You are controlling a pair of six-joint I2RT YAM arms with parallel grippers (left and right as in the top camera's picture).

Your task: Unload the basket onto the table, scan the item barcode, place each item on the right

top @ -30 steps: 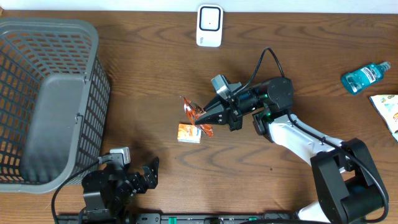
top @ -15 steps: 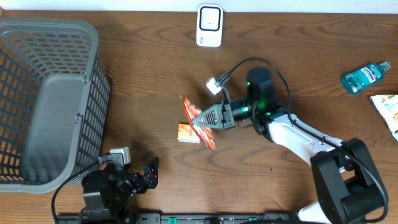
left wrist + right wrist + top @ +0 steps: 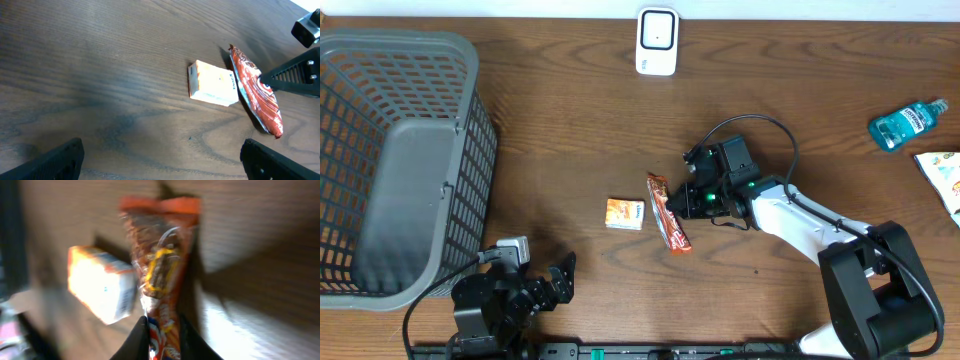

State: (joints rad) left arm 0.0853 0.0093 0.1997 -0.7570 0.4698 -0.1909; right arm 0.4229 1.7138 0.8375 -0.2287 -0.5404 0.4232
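An orange snack packet [image 3: 669,212] lies flat on the wooden table, lengthwise towards the camera, beside a small orange-and-white box [image 3: 624,213]. My right gripper [image 3: 688,200] reaches the packet's right edge. In the blurred right wrist view the packet [image 3: 161,275] runs between the two dark fingers, and the right gripper [image 3: 162,342] is closed narrowly on its lower end. The box [image 3: 102,290] sits just left of it. The white scanner [image 3: 657,41] stands at the table's far edge. My left gripper [image 3: 160,160] is wide open and empty over bare wood, short of the box [image 3: 212,84] and packet [image 3: 257,97].
A grey mesh basket [image 3: 470,90] fills the left side. A blue mouthwash bottle [image 3: 908,123] and a printed pouch [image 3: 945,180] lie at the far right. The left arm [image 3: 505,295] rests at the front edge near the basket.
The right gripper turned and brought the packet down from a raised, tilted hold to lie flat on the table, slightly to the right. The left arm stayed still.
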